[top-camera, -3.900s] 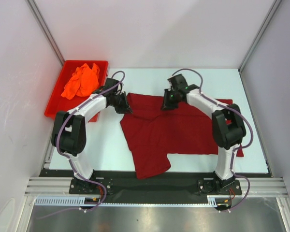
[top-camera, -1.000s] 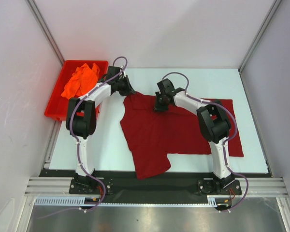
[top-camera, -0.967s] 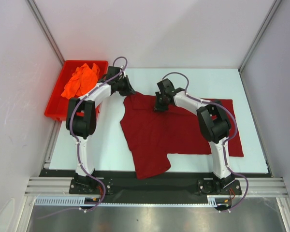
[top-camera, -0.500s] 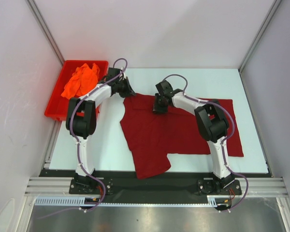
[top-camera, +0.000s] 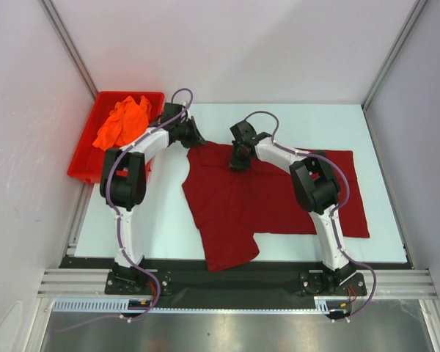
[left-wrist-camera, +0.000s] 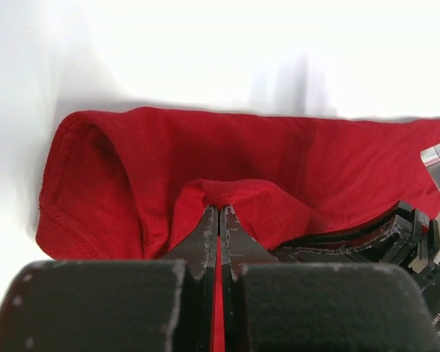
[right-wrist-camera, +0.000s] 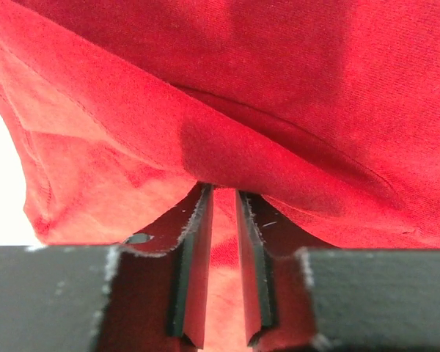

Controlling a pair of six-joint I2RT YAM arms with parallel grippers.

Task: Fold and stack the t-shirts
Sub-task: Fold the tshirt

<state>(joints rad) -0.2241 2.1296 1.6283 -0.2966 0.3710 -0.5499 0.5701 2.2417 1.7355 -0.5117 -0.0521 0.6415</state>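
Since about four seconds back, both arms have shifted: the left claw (top-camera: 196, 139) has gone up and a little rightward to the upper-left corner of the maroon t-shirt (top-camera: 279, 194), and the right claw (top-camera: 237, 160) has slid left along the shirt's top edge, its elbow following toward the middle of the frame. Over the last second only the right one crept a touch further left.

From above, the maroon t-shirt lies spread over the centre and right of the white desk (top-camera: 161, 220). Its body runs wide to the right, and one flap hangs down toward the lower middle of the frame. Both claws sit on its upper edge, left of centre, near one another but apart.

The left wrist view shows the left claw (left-wrist-camera: 218, 209) pressed together, with a raised fold of the maroon t-shirt (left-wrist-camera: 205, 147) beyond its empty tips and a thin line of red between the fingers (left-wrist-camera: 203, 235). A hemmed sleeve opening curls at the left of that frame, and part of the other arm shows at the lower right.

The right wrist view shows the right claw (right-wrist-camera: 221, 189) with only a narrow gap between its fingers (right-wrist-camera: 196, 257). Cloth from the maroon t-shirt (right-wrist-camera: 279, 73) fills the gap and drapes over the tips, so it is closing on a thick fold.

The orange t-shirt (top-camera: 122, 122) sits crumpled in the red bin (top-camera: 84, 158) at the upper left, well apart from the maroon one.
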